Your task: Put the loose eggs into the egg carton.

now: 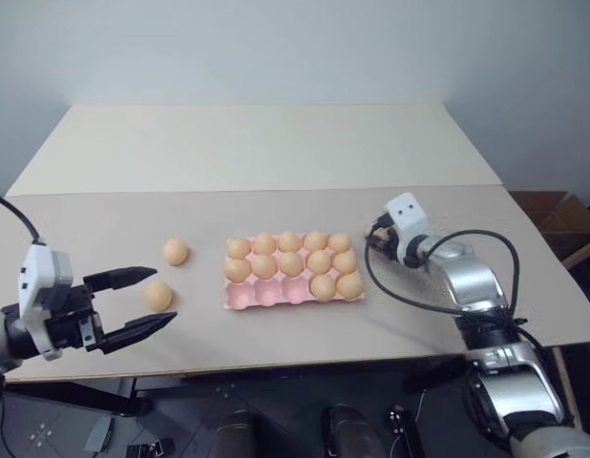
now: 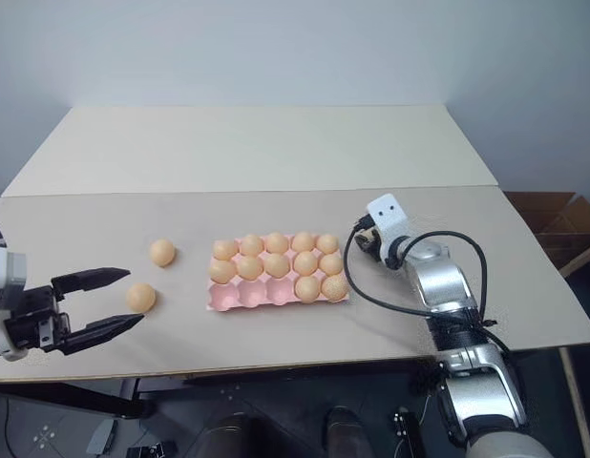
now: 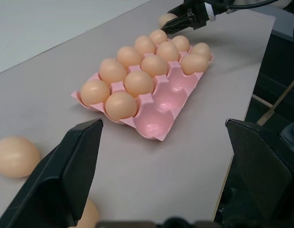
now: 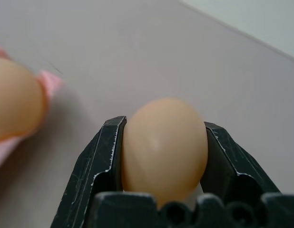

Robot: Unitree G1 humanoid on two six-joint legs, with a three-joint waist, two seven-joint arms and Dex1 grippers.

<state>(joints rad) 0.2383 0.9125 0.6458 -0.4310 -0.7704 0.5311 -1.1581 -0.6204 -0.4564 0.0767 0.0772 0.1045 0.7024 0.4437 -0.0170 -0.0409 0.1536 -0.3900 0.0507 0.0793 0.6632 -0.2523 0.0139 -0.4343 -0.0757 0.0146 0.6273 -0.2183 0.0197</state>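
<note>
The pink egg carton [image 1: 240, 300] lies mid-table with several eggs in it; three cells at the left of its near row are bare. Two loose eggs lie to its left: one [image 1: 175, 251] further back, one [image 1: 157, 294] nearer. My left gripper [image 1: 164, 297] is open and level, its fingertips on either side of that nearer egg in the left eye view. Whether it touches the egg I cannot tell. My right gripper [image 4: 164, 124] is shut on a third egg [image 4: 163, 147], just off the carton's far right corner. The left wrist view shows that same egg [image 3: 166, 20].
A second, paler table [image 1: 257, 143] abuts the back of this one. A cardboard box [image 1: 555, 216] stands off the right side. The table's front edge runs just below my left gripper. A black cable [image 1: 390, 291] loops from my right wrist over the table.
</note>
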